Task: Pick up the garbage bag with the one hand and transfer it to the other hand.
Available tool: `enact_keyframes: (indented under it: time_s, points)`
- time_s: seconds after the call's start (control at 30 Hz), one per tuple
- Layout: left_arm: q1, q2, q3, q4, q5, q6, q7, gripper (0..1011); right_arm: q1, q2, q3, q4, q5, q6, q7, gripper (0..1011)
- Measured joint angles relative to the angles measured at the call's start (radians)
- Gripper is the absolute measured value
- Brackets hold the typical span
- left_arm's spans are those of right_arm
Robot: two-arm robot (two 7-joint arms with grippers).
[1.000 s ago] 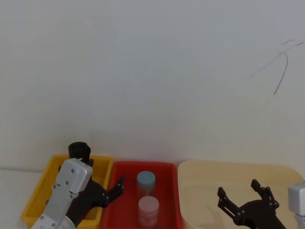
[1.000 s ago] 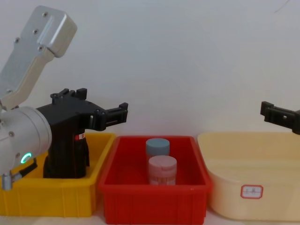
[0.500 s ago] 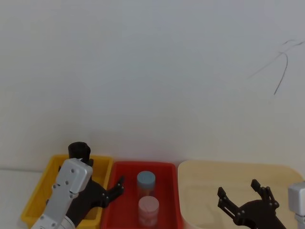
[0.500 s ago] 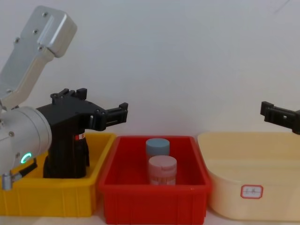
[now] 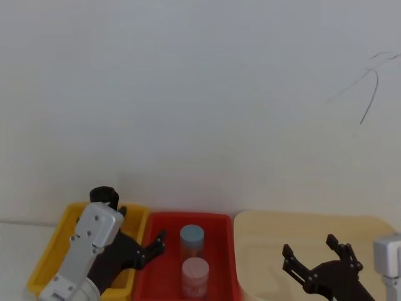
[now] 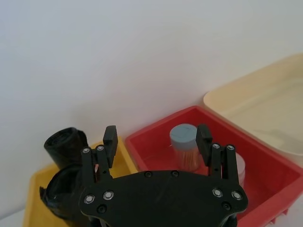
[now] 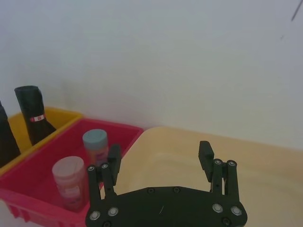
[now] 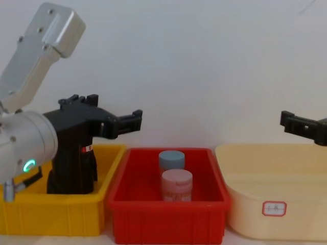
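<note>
The left gripper (image 6: pixel 156 136) hangs with its fingers spread wide and nothing between them, above the yellow bin's (image 8: pixel 61 214) right-hand edge where it meets the red bin (image 8: pixel 168 224). Its fingers point forward and to the right. In the left wrist view the gap between them frames the blue-lidded jar (image 6: pixel 183 142), not the target.

The garbage bag (image 6: pixel 56 195) stands upright in the yellow bin, long axis vertical. It sits to the left of the gripper body and lower than it, behind the fingertips rather than ahead of them. My judgement is that the grab depends on this offset. The fingers would need to swing left and drop to close across the roll's sides.

The left arm is plainly the nearer one. The right gripper (image 7: pixel 159 152) is also spread and empty, well apart over the beige tub (image 8: pixel 276 194).

Toward the yellow bin's far edge stands a second black roll with a red-and-white label (image 7: pixel 31 116), close beside the bag. A sloppy approach could catch it instead. In the red bin, a pink-lidded jar (image 8: pixel 177 185) stands in front of the blue-lidded one.

The three containers sit side by side on a pale worktop (image 5: pixel 15 251), and behind them is a bare white wall (image 5: pixel 200 94).
</note>
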Motion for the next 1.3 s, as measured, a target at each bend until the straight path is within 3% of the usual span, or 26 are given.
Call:
enact_keyframes:
  time_s: [0.37,0.5,0.73,0.97,1.3]
  points:
    - [-0.045,0.037,-0.047,-0.084,-0.108,0.126,-0.115,1000,0.070,-0.056,-0.028,-0.047,0.010,0.155,-0.029,1001]
    - [-0.048,0.074,-0.092,-0.135,-0.162,0.180,-0.162,1000,0.100,-0.080,-0.041,-0.062,0.016,0.209,-0.037,1001]
    - [-0.029,0.138,-0.158,-0.185,-0.218,0.241,-0.203,1000,0.157,-0.122,-0.065,-0.061,0.026,0.297,-0.043,1001]
    - [0.013,0.190,-0.223,-0.201,-0.249,0.275,-0.211,1000,0.210,-0.162,-0.093,-0.011,0.029,0.352,-0.044,1001]
    - [0.071,0.211,-0.291,-0.149,-0.280,0.269,-0.214,1000,0.260,-0.208,-0.141,0.081,0.014,0.381,-0.042,1001]
